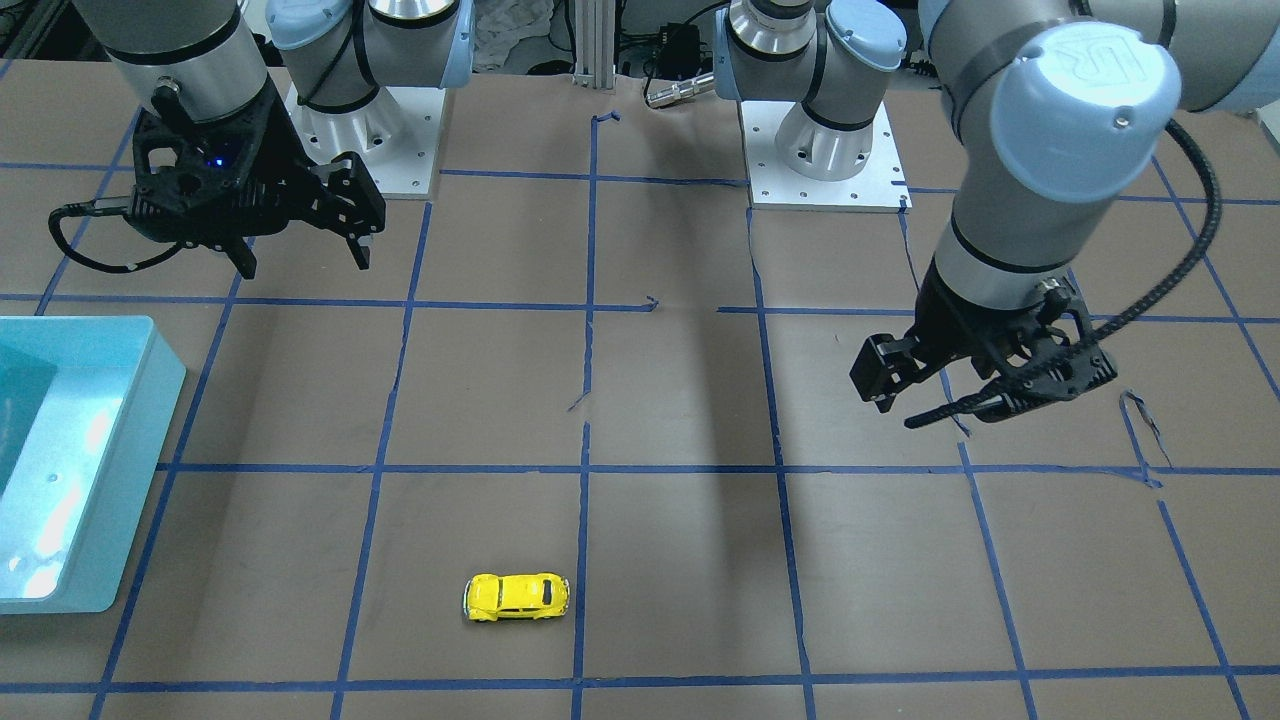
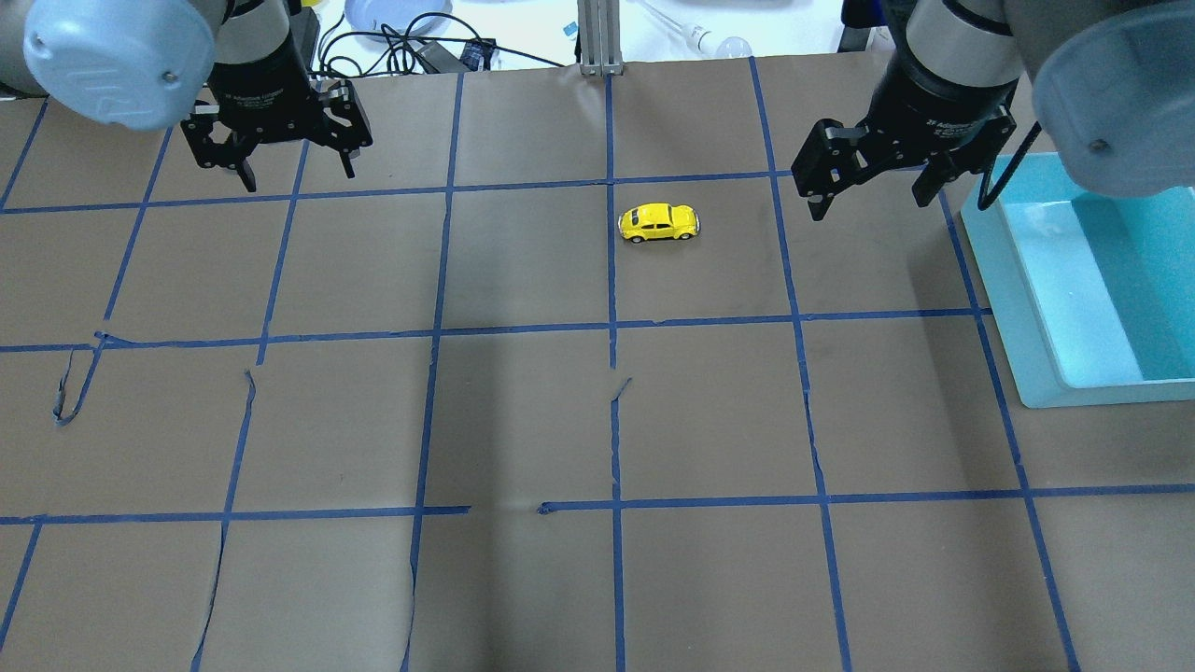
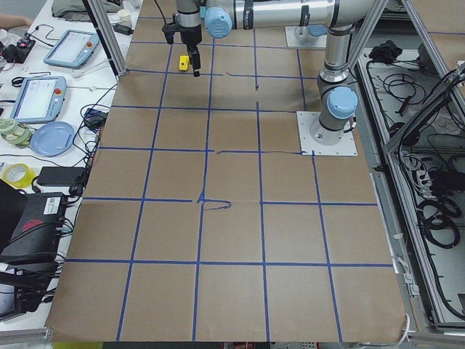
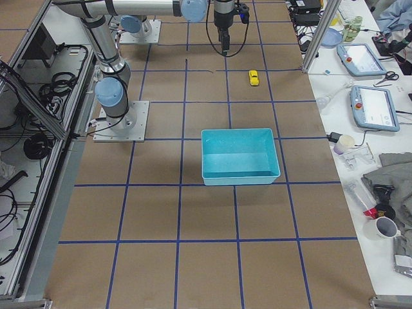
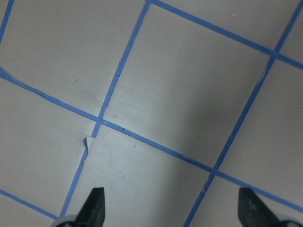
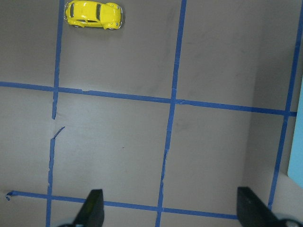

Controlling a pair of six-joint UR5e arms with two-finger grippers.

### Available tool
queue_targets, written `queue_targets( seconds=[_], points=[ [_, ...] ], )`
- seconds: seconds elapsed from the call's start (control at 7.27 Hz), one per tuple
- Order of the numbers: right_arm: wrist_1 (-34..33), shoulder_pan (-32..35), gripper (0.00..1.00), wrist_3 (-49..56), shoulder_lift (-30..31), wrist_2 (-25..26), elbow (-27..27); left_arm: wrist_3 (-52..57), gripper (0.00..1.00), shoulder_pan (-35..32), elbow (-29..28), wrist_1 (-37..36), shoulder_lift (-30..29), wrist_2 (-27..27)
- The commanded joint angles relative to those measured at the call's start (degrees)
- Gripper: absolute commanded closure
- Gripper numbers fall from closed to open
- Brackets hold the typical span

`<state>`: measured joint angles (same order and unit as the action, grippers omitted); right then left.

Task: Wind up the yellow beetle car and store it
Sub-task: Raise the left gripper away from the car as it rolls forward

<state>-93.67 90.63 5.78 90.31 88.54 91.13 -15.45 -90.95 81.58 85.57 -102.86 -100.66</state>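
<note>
Overhead exterior, yellow beetle car (image 2: 658,222) beside gridline (image 2: 611,271)

"UR" — left arm's joint cap (image 1: 1085,110).

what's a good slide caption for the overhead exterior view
Yellow beetle car on the taped table between the open left gripper and open right gripper, teal bin at right.

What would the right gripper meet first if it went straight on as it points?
Probably bare table: the right gripper points down between the car and the bin, touching neither.
</note>
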Motion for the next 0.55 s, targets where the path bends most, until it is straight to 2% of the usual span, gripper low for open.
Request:
queue_targets(
  seconds=[0.0, 0.28, 0.41],
  points=[
    [0.0, 0.6, 0.0, -0.3, -0.7, 0.0, -0.2, 0.7, 0.0, -1.3, 1.1, 0.7, 0.9, -0.3],
    [-1.3, 1.0, 0.0, 0.5, -4.5, 0.0, -0.5, 11.5, 0.0, 0.1, 2.1, 0.4, 3.1, 0.4],
    [-5.4, 1.4, 0.0, 0.6, -8.0, -0.1, -0.6, 12.5, 0.0, 0.7, 3.1, 0.5, 4.6, 5.0]
  ],
)
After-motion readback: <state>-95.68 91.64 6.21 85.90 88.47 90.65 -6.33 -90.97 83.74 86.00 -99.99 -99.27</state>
